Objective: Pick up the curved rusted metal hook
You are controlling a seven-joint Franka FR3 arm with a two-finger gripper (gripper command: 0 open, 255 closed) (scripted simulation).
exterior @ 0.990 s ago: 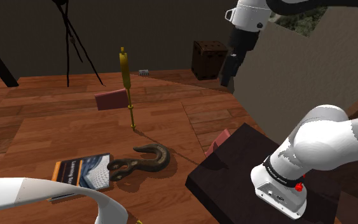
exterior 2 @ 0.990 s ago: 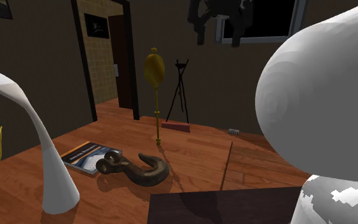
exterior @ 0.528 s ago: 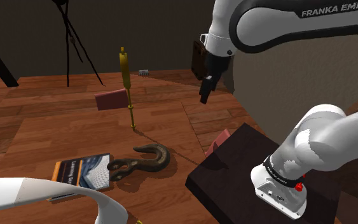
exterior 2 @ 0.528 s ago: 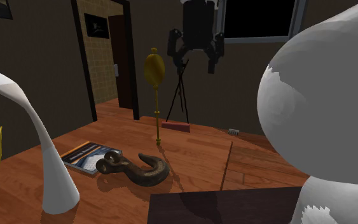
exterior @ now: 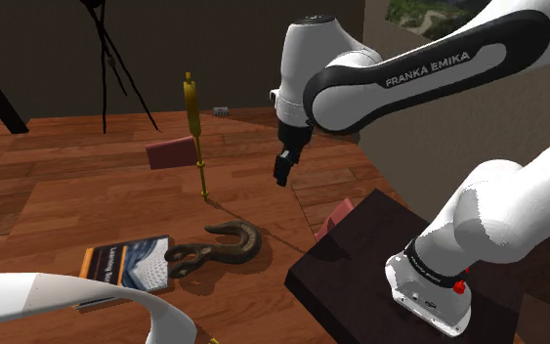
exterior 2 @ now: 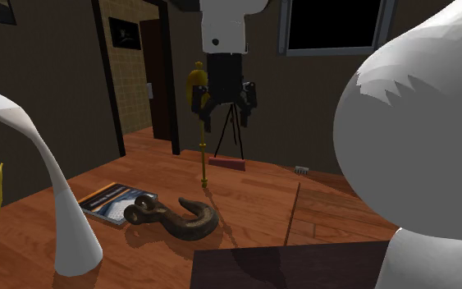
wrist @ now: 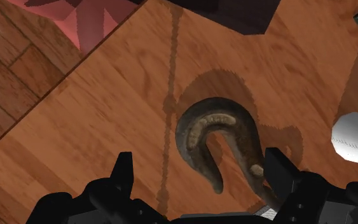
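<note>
The rusty brown hook [exterior: 219, 249] lies flat on the wooden surface [exterior: 87, 195], just to the left of the dark stand [exterior: 360, 264]. Its curved end turns toward the shoulder view's right. Its eye end sits right up against the corner of a book [exterior: 131, 262] with an orange and blue cover. Whether the eye rests on the book or only beside it, I cannot tell.

The white arm [exterior: 400, 78] bends over from the stand and carries the black hand [exterior: 281, 174] well above the surface, pointing down. In the second exterior view the hand [exterior 2: 224, 121] hangs high over the hook [exterior 2: 180, 216], and its two fingers stand clearly apart with nothing between them. Through the wrist view, the hook [wrist: 219, 143] lies far below the hand [wrist: 201, 167], its curve roughly between the two spread fingertips, and it casts a soft shadow on the wood.

Behind the hook a brass-coloured rod [exterior: 194, 117] stands upright on the surface, with a pink block [exterior: 171, 152] lying beyond it. A thin black tripod [exterior: 116, 68] stands farther back against the dark wall. A white curved shape [exterior 2: 57, 197] rises near the book [exterior 2: 110, 201] in the second exterior view.
</note>
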